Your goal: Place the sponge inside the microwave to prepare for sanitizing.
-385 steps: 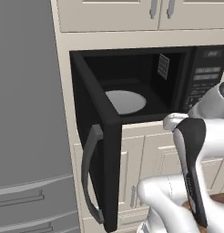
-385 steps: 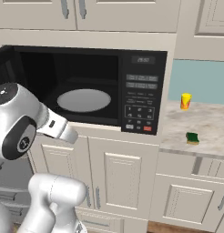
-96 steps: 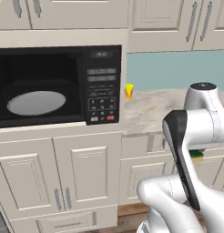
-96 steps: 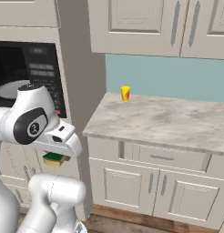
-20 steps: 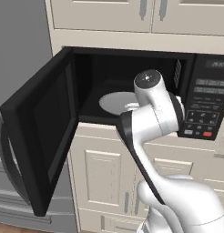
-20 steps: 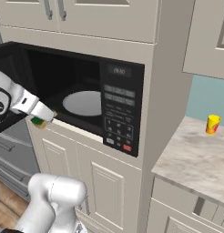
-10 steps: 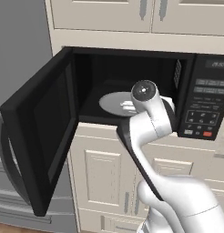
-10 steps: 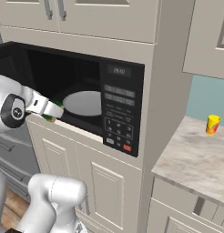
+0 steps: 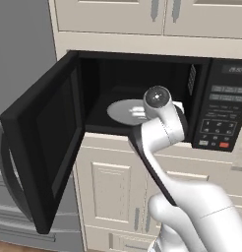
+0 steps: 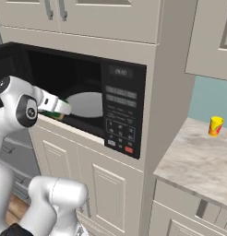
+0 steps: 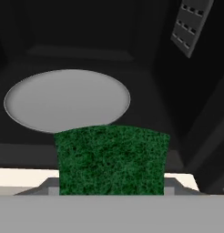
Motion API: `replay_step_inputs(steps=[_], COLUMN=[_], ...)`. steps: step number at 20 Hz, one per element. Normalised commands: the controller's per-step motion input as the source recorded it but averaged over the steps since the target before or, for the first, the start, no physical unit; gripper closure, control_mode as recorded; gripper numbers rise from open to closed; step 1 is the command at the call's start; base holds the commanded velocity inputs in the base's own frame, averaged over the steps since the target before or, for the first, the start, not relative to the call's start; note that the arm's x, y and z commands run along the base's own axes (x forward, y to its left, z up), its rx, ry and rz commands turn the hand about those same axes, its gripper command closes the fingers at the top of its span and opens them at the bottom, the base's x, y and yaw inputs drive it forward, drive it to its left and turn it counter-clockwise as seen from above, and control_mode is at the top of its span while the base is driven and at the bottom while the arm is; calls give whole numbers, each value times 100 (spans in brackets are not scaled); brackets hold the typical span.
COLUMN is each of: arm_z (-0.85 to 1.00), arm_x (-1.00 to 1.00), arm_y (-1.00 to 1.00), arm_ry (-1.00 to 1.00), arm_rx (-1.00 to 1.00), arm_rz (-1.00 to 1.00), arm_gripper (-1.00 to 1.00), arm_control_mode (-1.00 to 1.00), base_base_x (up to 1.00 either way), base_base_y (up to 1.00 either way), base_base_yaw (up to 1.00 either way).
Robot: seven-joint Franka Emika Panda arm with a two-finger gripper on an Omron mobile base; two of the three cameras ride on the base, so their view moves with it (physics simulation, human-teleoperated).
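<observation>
Hand view first: I see the sponge (image 11: 113, 160), green face toward the camera, sitting low at the centre of the picture and clamped in my jaws, which hold it from both sides. Beyond it lies the grey turntable (image 11: 67, 100) on the dark floor of the microwave (image 11: 177, 91), with a slotted vent (image 11: 191, 25) on the inner wall at upper right. The sponge is at the front opening of the cavity, just over the pale front sill, and I cannot tell whether it has crossed the edge of the turntable.

From the left base view, the microwave (image 9: 142, 74) sits in a cabinet niche with its door (image 9: 42, 142) swung wide open to the left. My arm reaches up from the lower right and the wrist points into the opening, so the gripper (image 9: 137, 114) sits at the near edge of the turntable (image 9: 124, 109). The button panel (image 9: 224, 113) with its red button (image 9: 224, 144) is on the right.

From the right base view, the gripper (image 10: 57, 110) holds the sponge (image 10: 55, 114) at the cavity's front left edge, near the turntable (image 10: 87, 103). A small yellow cup (image 10: 216, 126) stands on the tabletop (image 10: 198, 161) near its back edge, well apart from the microwave (image 10: 122, 106).
</observation>
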Motion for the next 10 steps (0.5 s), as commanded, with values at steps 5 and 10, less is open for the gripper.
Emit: replay_step_inputs(steps=[5, 10], arm_z=[0, 0], arm_x=[36, 34], arm_y=[1, 2], arm_ry=[0, 0], arm_rx=[0, 0], arm_rz=[0, -2], arm_gripper=[100, 100], arm_control_mode=[-100, -100], base_base_x=[0, 0], base_base_y=[0, 0], base_base_yaw=[0, 0])
